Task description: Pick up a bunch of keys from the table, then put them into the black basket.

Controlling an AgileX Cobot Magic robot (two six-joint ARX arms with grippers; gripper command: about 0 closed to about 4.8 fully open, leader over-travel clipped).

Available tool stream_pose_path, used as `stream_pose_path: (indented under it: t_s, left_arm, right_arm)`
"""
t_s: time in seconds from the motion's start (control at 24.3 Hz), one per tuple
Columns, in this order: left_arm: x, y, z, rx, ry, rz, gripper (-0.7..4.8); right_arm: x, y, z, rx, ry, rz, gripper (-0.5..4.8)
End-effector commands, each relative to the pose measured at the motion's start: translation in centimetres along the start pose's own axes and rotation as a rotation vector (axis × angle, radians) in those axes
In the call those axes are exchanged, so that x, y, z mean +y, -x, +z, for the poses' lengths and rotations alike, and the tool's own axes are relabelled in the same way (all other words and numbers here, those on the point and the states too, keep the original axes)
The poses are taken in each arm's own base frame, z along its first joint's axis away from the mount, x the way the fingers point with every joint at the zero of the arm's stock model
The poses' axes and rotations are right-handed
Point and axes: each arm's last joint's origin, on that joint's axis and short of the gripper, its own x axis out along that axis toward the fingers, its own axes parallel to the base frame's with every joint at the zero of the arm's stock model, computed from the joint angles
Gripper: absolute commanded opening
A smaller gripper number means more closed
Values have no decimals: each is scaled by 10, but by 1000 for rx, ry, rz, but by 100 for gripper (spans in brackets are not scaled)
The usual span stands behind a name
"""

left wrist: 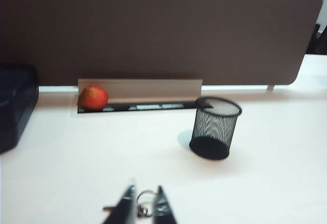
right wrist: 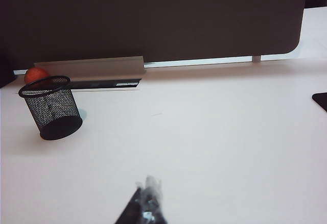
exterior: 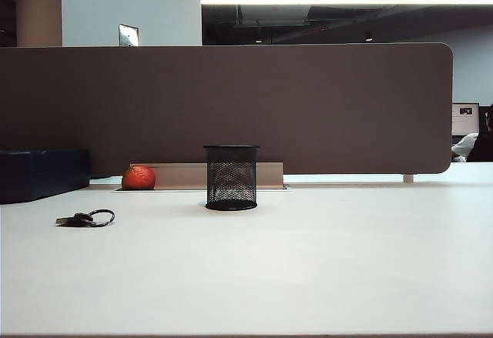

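Left wrist view: my left tool (left wrist: 144,203) slightly spread, still high and well short of bunch of keys (left wrist: 140,209).
Right tool (right wrist: 145,203): pressed together, idle over worktop (right wrist: 214,132).
Black basket (exterior: 231,177): upright, ready.

From my exterior view, the bunch of keys (exterior: 86,219) lies on the table (exterior: 308,261) at left, well apart from the black basket (exterior: 231,178), which stands upright near the middle. Behind the basket runs the partition panel (exterior: 231,107); a ball (exterior: 139,177) sits at its foot, left of the basket, and a box (exterior: 42,174) lies further left. My left gripper (left wrist: 144,206) hangs high, well short of the keys, the basket beyond it to its right. My right gripper (right wrist: 145,208) has the basket ahead to its left.
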Motion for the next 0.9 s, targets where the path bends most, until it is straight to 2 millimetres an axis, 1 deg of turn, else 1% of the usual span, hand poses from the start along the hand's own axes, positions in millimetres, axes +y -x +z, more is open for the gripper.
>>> stream_pose_path:
  t_s: [0.04,0.25,0.33,0.37,0.41,0.58,0.66,0.7,0.78,0.9]
  left_arm:
    - [-2,3,13,-5,2,-12,60]
    - [-7,11,37,51,38,-23,66]
    - [-8,11,42,61,61,-50,126]
    - [-9,10,47,69,87,-76,185]
    - [-10,9,49,76,104,-90,192]
    - [-9,1,64,85,138,-105,192]
    - [-8,-4,69,100,193,-108,192]
    - [-8,-8,71,112,220,-144,192]
    - [-8,-16,77,112,251,-207,192]
    - [-7,-29,84,140,299,-249,194]
  right_arm:
    - [2,4,10,-3,-40,0,-6]
    - [6,14,31,-10,-98,3,-6]
    - [7,17,36,-1,-131,1,-6]
    - [8,20,40,12,-154,0,-6]
    - [9,21,43,20,-169,-1,-6]
    - [13,27,54,71,-202,30,-6]
    - [14,28,61,103,-209,26,-6]
    - [14,28,66,117,-211,22,-6]
    - [16,26,77,131,-213,21,-5]
    - [18,21,90,161,-220,59,1]
